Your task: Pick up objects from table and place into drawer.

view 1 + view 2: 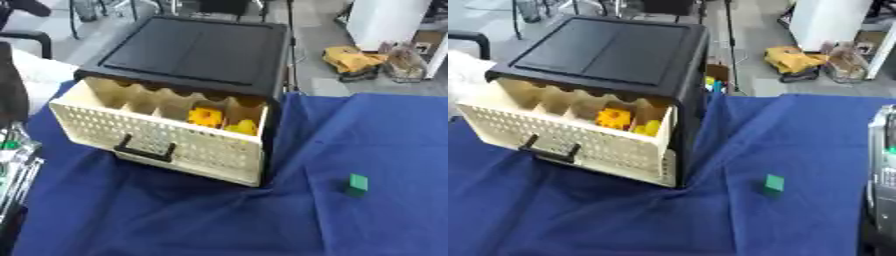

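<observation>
A black cabinet (192,47) stands on the blue cloth, and its cream perforated drawer (157,135) with a black handle is pulled out toward me. An orange-yellow object (206,117) and a yellow one (243,127) lie in the drawer's right end. A small green block (356,184) sits alone on the cloth, right of the drawer and nearer to me. Silver and black parts of my left hand (16,165) show at the left edge, well away from the block. My right hand (883,165) shows at the right edge of the right eye view, to the right of the block.
The blue cloth (175,220) covers the table, with folds near the cabinet. Past the far edge, a yellow bag (353,60) lies on the floor near a white unit (385,20). A black chair arm (26,37) and something white (39,70) are at the far left.
</observation>
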You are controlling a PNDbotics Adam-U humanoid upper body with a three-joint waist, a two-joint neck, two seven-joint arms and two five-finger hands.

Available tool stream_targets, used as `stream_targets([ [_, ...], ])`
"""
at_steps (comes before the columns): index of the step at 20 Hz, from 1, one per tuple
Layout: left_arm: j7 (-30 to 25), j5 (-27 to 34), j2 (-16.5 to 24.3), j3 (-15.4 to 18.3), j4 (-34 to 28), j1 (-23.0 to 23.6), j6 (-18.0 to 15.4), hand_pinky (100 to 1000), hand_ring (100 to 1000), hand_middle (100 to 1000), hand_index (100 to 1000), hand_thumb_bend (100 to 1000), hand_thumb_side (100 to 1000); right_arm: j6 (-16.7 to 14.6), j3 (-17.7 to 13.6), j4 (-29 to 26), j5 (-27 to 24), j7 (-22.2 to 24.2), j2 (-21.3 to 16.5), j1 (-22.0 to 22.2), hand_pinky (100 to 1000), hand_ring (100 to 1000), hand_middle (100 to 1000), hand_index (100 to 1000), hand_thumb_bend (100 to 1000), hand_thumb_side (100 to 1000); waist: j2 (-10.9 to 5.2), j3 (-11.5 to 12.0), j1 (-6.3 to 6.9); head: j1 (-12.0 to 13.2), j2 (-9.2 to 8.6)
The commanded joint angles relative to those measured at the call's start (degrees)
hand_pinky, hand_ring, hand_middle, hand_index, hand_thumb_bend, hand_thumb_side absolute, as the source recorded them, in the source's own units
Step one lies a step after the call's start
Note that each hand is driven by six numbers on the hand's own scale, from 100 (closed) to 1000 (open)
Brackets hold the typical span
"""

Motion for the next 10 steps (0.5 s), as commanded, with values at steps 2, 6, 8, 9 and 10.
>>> stream_targets([
  [2, -1.07, 0.55, 0.73, 1.06, -0.42, 0.11, -1.29, 543, 713, 705, 857, 538, 901, 5.52, -0.89, -0.88, 2.45, 9.46, -5.5, -0.55, 796, 849, 710, 861, 291, 1000, -1.04, -0.2, 0.16, 0.21, -0.26],
  [6, -0.59, 0.33, 0.88, 1.48, -0.42, 0.81, -1.44, 545, 712, 703, 853, 538, 900, 8.94, -1.11, 1.13, 3.67, 23.6, -10.78, -0.56, 815, 870, 740, 885, 471, 1000, -1.11, -0.42, 0.06, 0.64, 0.24],
  [8, -0.27, 0.15, 0.86, 1.55, -0.42, 1.13, -1.37, 545, 712, 702, 851, 539, 897, 9.34, -1.16, 2.81, 4.01, 29.58, -13.1, -0.92, 823, 874, 749, 891, 523, 1000, -1.16, -0.51, 0.03, 0.63, 0.67],
  [9, -0.1, 0.08, 0.86, 1.58, -0.42, 1.3, -1.37, 547, 713, 703, 850, 539, 897, 9.2, -1.1, 3.9, 4.14, 32.16, -14.41, -1.17, 825, 874, 751, 892, 540, 1000, -1.19, -0.57, 0.02, 0.59, 0.96],
  [10, 0.07, 0.01, 0.86, 1.6, -0.42, 1.45, -1.37, 548, 713, 701, 849, 540, 896, 8.93, -1.05, 4.96, 4.06, 34.21, -15.53, -1.43, 827, 875, 752, 892, 555, 1000, -1.22, -0.64, 0.02, 0.58, 1.22],
])
